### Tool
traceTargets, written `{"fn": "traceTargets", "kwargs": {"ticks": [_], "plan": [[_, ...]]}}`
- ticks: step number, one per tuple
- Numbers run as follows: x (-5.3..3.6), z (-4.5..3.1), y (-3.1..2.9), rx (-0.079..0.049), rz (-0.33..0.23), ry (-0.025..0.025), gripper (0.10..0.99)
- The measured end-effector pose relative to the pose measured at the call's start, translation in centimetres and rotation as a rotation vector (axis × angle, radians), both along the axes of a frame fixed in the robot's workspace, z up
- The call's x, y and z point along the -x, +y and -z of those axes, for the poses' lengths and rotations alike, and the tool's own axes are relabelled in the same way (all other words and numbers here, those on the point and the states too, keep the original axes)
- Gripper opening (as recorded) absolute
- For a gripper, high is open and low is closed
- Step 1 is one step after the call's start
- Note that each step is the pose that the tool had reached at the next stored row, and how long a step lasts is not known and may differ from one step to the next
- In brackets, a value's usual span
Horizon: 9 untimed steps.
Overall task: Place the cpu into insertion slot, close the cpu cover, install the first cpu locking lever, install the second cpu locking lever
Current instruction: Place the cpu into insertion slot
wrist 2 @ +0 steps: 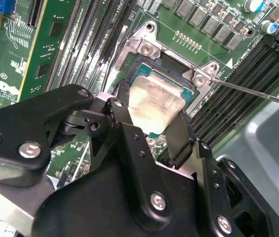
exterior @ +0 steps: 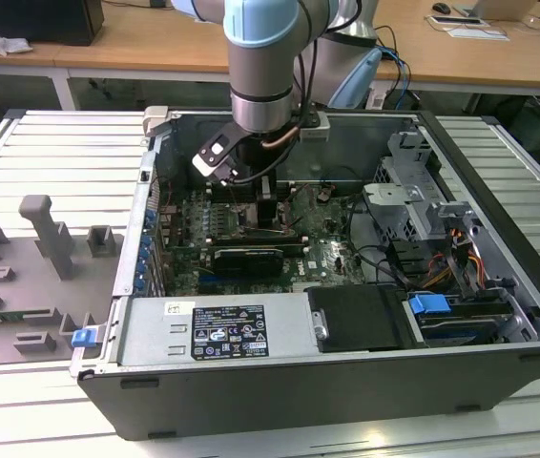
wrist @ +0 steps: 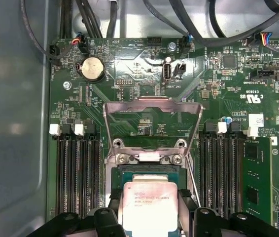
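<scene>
My pincer [wrist 2: 153, 112] grips the cpu [wrist 2: 155, 98] by opposite edges, face level, over the insertion slot [wrist: 149, 170]. The cpu cover [wrist: 152, 104] stands hinged open, leaving the slot free. In the exterior view, the drive cage [exterior: 408, 181] sits at my three o'clock.

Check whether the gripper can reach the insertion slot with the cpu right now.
Probably yes: the gripper holds the cpu over the insertion slot, and the cpu cover stands swung open, clear of it.

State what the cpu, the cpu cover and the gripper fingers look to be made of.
cpu: metal lid, dull brushed silver-beige, soft glare. cpu cover: thin sheet metal, likely steel, bright silvery with bent edges. Gripper fingers: matte black, plastic or coated metal; cannot tell which.
</scene>
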<state>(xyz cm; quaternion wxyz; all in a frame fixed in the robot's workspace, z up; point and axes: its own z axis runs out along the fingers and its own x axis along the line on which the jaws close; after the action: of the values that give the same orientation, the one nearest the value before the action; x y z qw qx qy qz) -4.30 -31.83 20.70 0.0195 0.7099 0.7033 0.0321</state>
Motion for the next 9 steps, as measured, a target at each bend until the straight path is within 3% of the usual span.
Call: {"fn": "traceTargets", "kwargs": {"ticks": [9], "plan": [[-0.04, 0.63, 0.10, 0.001, 0.000, 0.0010, 0.533]]}}
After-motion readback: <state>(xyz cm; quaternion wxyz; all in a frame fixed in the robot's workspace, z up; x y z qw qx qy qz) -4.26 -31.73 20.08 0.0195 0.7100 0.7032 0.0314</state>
